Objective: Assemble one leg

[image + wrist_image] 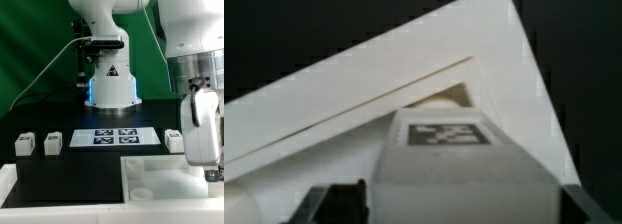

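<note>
Black table surface (60, 165), green backdrop behind the arm's base.

Exterior view: the marker board (113, 136) lies flat in front of the base and serves as landmark. Two spare leg blocks (38, 145) sit on the table off the board's end toward the exterior view's left; another block (174, 140) sits just off its opposite end. The tabletop (140, 185) lies nearer the camera than the board. The gripper (205, 150) hangs at the exterior view's right, past the board's end, over the tabletop's edge. Its lower end is in the frame, so its fingers can be seen in part here.

Wrist view: the leg (445, 150) sits between the two dark fingers (335, 203), tag face toward the camera; whether the claw is holding firm or loosening around it cannot be read here. Its long axis runs along the fingers, far end aimed into a corner of the tabletop (509, 70), where a rounded peg or hole shows.

Progress, by judgement: leg picked and carried to the corner; seating and fastening it are not yet done.
</note>
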`<state>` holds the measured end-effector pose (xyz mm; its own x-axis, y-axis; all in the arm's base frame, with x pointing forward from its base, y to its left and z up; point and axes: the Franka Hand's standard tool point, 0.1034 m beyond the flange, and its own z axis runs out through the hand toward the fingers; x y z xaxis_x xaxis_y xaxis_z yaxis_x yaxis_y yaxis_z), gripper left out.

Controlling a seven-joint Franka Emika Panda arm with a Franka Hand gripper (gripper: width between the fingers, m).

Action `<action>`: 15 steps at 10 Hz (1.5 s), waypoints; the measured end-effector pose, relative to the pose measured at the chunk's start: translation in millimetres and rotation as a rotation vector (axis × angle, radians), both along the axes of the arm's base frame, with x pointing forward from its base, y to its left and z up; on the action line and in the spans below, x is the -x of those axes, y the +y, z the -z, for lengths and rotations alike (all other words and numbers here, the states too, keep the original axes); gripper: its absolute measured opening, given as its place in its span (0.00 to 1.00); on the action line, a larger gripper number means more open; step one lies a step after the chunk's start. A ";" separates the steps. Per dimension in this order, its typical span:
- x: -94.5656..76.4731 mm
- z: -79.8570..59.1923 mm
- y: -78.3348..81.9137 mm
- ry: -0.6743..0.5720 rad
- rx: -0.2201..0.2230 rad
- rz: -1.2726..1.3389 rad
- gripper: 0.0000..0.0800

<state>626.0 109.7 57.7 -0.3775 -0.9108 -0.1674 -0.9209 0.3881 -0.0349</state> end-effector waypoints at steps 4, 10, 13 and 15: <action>7.0 -2.8 30.6 -0.163 0.109 -0.775 0.81; -12.0 -4.8 -3.3 -0.234 0.211 -1.582 0.81; -10.2 -3.1 -1.6 -0.221 0.198 -1.489 0.52; -10.0 -3.3 -2.2 -0.190 0.171 -1.237 0.37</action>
